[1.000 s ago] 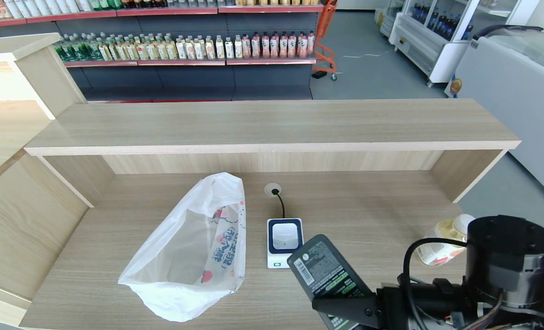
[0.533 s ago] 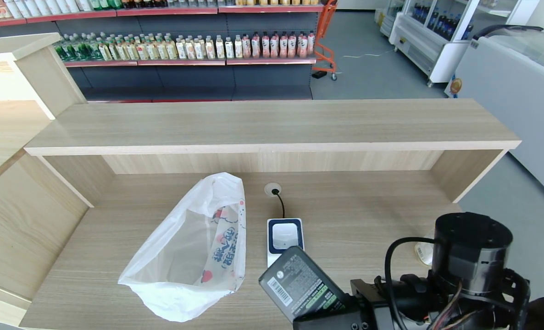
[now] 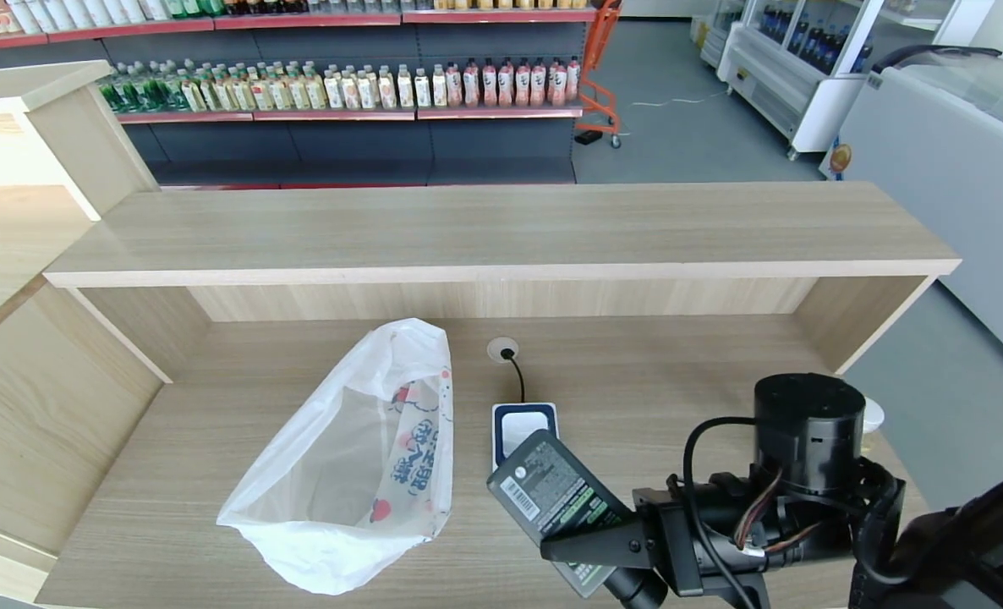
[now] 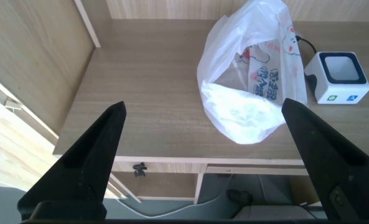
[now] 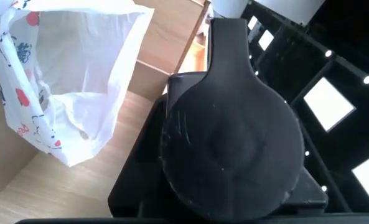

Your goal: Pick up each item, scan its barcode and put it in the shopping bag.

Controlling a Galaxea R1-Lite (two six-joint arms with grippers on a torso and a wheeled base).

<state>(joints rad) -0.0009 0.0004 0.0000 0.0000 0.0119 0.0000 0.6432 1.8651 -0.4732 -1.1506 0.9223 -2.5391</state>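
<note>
One pump bottle in right hand [image 3: 593, 543], by scanner [image 3: 520, 420].

Matt wood-grain counter [image 3: 679, 381]; thin, crinkled translucent plastic shopping bag [image 3: 341, 474]; smooth dark bottle [image 3: 552, 495]; white plastic scanner [image 3: 520, 425] with glossy window.

shopping bag [image 3: 341, 482] mouth open, scanner [image 3: 520, 421] beside

Dark flat bottle [image 3: 552, 495]: hangs tilted in the air, white barcode label facing up, overlaps the near edge of the scanner [image 3: 518, 423]. Small white scanner: dark-framed window on top, black cable at the back. White translucent shopping bag [image 3: 358, 474]: lies open just left of the scanner, red and blue print.
</note>
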